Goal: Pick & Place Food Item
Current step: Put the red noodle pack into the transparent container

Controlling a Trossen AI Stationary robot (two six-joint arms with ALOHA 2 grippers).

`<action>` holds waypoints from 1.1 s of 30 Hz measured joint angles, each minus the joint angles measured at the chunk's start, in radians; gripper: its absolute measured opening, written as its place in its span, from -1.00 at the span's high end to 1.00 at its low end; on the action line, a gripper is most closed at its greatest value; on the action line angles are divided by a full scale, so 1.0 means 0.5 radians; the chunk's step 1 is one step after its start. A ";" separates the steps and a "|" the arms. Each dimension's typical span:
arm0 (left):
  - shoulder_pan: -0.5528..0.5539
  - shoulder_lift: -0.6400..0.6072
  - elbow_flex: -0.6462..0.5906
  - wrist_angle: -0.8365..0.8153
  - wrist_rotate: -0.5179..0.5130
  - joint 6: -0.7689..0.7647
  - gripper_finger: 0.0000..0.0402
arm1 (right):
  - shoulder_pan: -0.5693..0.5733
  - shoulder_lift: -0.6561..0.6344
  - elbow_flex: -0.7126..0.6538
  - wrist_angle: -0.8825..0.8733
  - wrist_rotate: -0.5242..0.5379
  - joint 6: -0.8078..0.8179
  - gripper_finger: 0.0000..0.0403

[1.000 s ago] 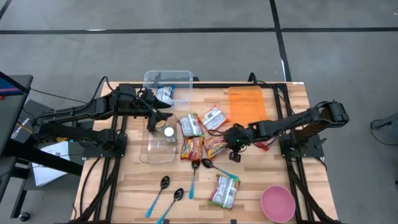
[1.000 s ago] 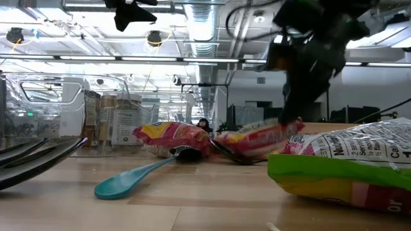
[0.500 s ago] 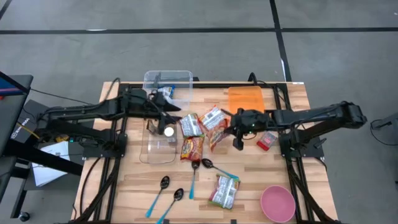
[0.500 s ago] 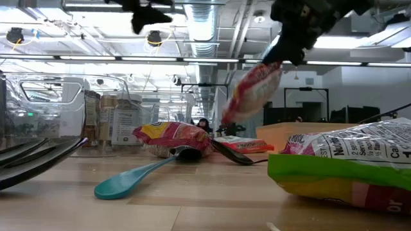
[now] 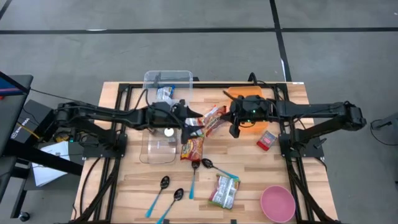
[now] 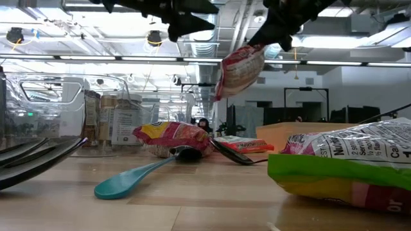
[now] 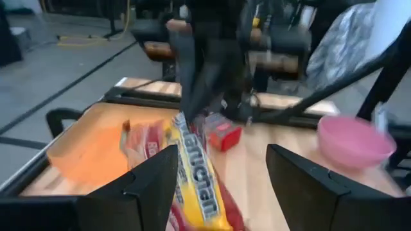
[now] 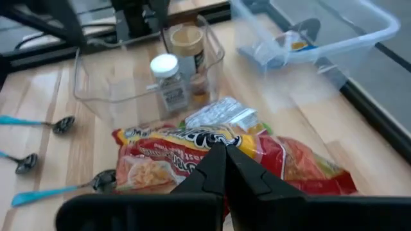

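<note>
High view showed a red snack packet (image 5: 213, 118) hanging above the worktop (image 5: 249, 186), pinched in the right end effector (image 5: 235, 127), whose fingers were closed on its edge. Just beside it, the left end effector (image 5: 194, 122) reached in with fingers spread, over another packet (image 5: 192, 148).

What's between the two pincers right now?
In the high view, the red snack packet hangs between them: the right pincer is shut on it, lifted off the table, and the open left pincer faces it from the other side.
</note>
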 joint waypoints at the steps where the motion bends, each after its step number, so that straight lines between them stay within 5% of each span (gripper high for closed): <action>1: -0.011 0.036 0.001 0.063 -0.041 0.019 -0.16 | -0.015 -0.001 0.002 0.000 0.000 0.000 1.00; 7: -0.032 0.190 0.003 0.325 -0.144 0.077 -0.16 | -0.072 0.002 0.002 0.021 -0.005 -0.021 1.00; 19: -0.018 0.584 0.350 0.327 -0.433 0.290 -0.16 | -0.112 0.002 0.002 0.028 -0.006 -0.057 1.00; 33: -0.012 0.595 0.354 0.160 -0.488 0.090 -0.16 | -0.111 0.002 0.001 0.040 -0.001 -0.053 1.00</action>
